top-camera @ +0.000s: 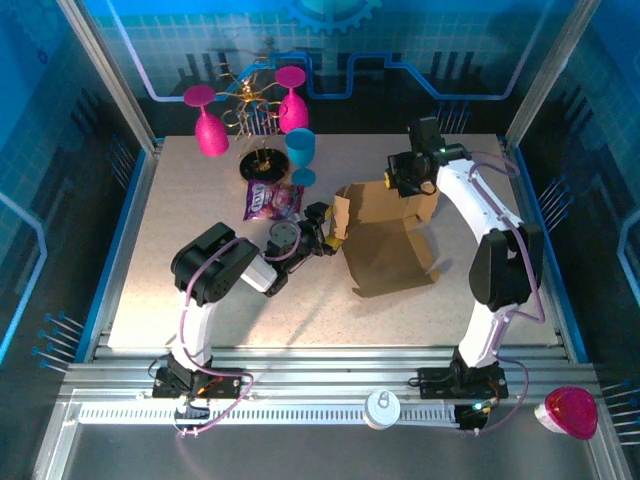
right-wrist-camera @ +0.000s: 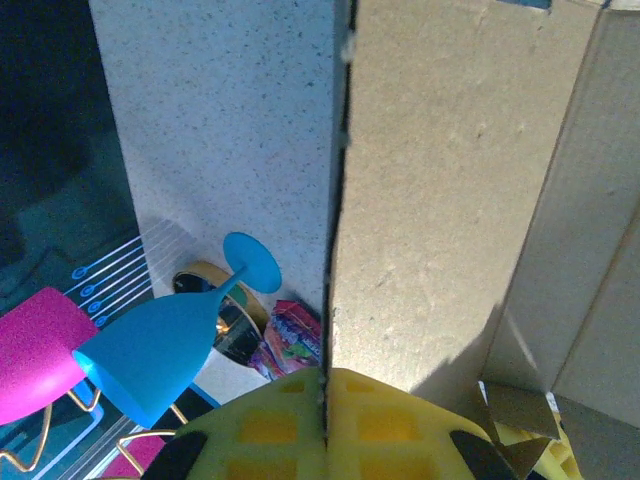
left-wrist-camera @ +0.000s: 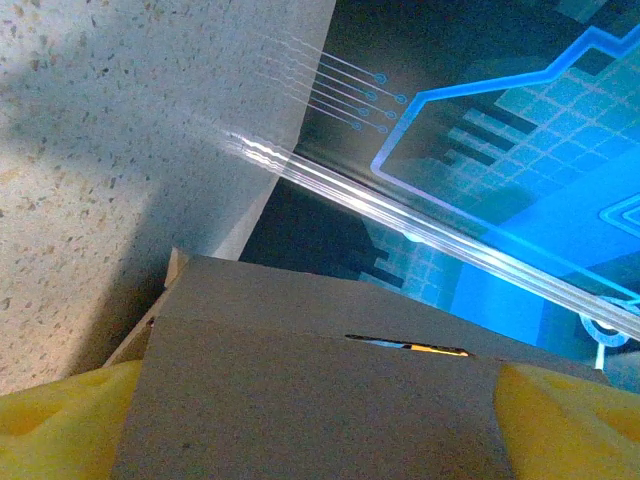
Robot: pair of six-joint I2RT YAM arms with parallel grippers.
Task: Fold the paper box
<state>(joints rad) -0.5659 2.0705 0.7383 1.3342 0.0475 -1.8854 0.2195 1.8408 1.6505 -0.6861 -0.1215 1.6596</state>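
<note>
The paper box [top-camera: 385,245] sits a bit right of the middle of the worktop [top-camera: 161,248]. It's only half put together: one big panel lies flat on the surface and the walls stand up along its back and left sides.

The right gripper [top-camera: 405,185] is at the back wall of the box, coming in from above. In its wrist view the yellow pads [right-wrist-camera: 260,425] are squeezed right together with the thin top edge of a cardboard panel pinched between them, so that one has a solid hold on the box.

The left gripper [top-camera: 328,232] is low down at the box's left wall, reaching in from the left side. Its jaws are spread wide. From its wrist camera a cardboard panel fills the gap between both yellow pads [left-wrist-camera: 50,425], so it looks pinched by its opposite edges as far as I can see.

Other stuff is toward the back edge of the worktop. A purple snack packet [top-camera: 272,200] lies near the box's left wall, with a blue goblet [top-camera: 300,150] just behind it. There's also a gold wire stand [top-camera: 258,115] with two pink goblets [top-camera: 210,125] by it
</note>
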